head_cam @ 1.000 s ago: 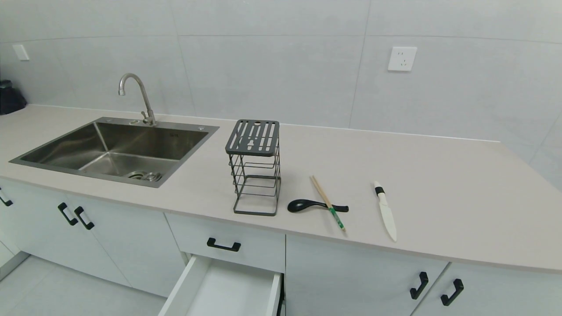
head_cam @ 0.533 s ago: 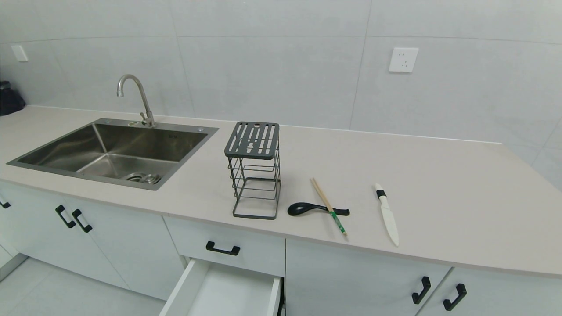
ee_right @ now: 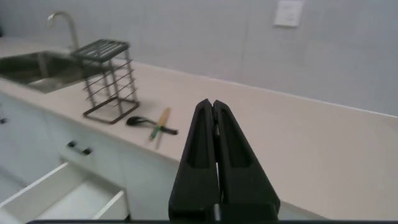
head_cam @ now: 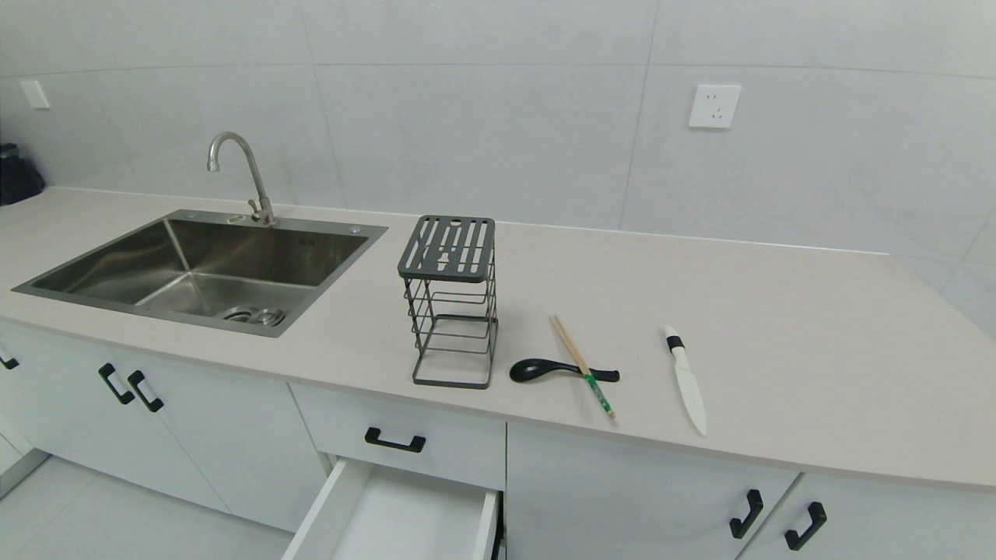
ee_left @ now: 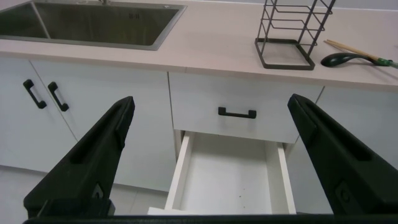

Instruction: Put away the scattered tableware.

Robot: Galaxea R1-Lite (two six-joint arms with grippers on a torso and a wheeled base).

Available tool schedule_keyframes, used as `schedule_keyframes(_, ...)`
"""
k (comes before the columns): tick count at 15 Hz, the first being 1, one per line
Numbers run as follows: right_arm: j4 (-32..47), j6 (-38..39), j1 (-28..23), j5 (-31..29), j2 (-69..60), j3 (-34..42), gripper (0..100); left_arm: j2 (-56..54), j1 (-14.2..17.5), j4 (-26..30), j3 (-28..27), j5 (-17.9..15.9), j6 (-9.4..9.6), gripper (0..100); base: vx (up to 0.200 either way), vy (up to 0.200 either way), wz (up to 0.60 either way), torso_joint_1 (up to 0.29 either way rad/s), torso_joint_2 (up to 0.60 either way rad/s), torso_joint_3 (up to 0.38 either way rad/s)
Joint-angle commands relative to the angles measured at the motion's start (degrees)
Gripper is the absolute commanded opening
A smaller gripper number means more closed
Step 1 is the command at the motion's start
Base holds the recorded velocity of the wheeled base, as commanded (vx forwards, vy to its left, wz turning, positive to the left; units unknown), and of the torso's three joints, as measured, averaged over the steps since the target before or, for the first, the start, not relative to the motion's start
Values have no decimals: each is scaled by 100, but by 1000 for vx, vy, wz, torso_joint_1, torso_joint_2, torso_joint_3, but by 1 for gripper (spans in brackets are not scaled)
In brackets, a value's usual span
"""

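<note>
Tableware (head_cam: 585,372) lies scattered along the front part of the counter (head_cam: 778,342), to the right of a dark wire rack (head_cam: 451,303) with a slotted top. Closest to the rack is a black spoon (head_cam: 545,367), its bowl turned toward the rack and its handle pointing away. A pair of wooden chopsticks (head_cam: 574,351) lies across that handle, touching it, with the green-patterned ends nearest the counter's front edge. Further right, apart from both, a white knife (head_cam: 688,385) with a black band near its handle lies with the tip toward the front edge. Left of the rack a steel sink (head_cam: 257,253) is set into the counter, with a curved faucet (head_cam: 241,167) behind it. There is a small mark on the sink's back wall, too small to read. A white wall socket (head_cam: 714,106) sits on the tiles above the knife. Below the rack there is a shut drawer with a black handle (head_cam: 395,442), and under it a lower drawer (head_cam: 397,517) stands pulled out, white inside. The left pincer (ee_left: 211,106) hangs low in front of the cabinets, facing that open drawer, its fingers spread wide with nothing between them. The right pincer (ee_right: 213,106) is out in front of the counter, to the right of the tableware and pointing toward it, its two fingers pressed flat together and gripping nothing.
</note>
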Motion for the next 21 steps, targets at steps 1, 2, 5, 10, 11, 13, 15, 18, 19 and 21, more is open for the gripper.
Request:
schedule_keyframes(1,37,-26,20,359,1023,-178,100,9,-9,-1,1,-2,-2,100,0,0,0,0,0,0)
schedule_keyframes(2,46,-70,12,429,1172,-213,100,9,0,-1,1,-2,-2,100,0,0,0,0,0,0)
schedule_keyframes(5,54,-255,267,640,1990,-213,100,9,0,-1,1,-2,-2,100,0,0,0,0,0,0)
schedule_keyframes(10,-165,-26,1699,16,3352,-240,100,9,0,-1,1,-2,-2,100,0,0,0,0,0,0)
schedule_keyframes(11,-350,193,1980,-168,3616,-248,100,9,0,-1,1,-2,-2,100,0,0,0,0,0,0)
schedule_keyframes(13,-772,721,2719,-564,4398,-459,100,9,0,-1,1,-2,-2,100,0,0,0,0,0,0)
schedule_keyframes(15,-816,809,2859,-669,5031,-767,100,9,0,-1,1,-2,-2,100,0,0,0,0,0,0)
schedule_keyframes(18,-816,800,2877,-828,5892,-1031,100,9,0,-1,1,-2,-2,100,0,0,0,0,0,0)
schedule_keyframes(19,-816,782,2868,-1056,6130,-1145,100,9,0,-1,1,-2,-2,100,0,0,0,0,0,0)
schedule_keyframes(21,-824,782,2868,-1276,6833,-1584,100,9,0,-1,1,-2,-2,100,0,0,0,0,0,0)
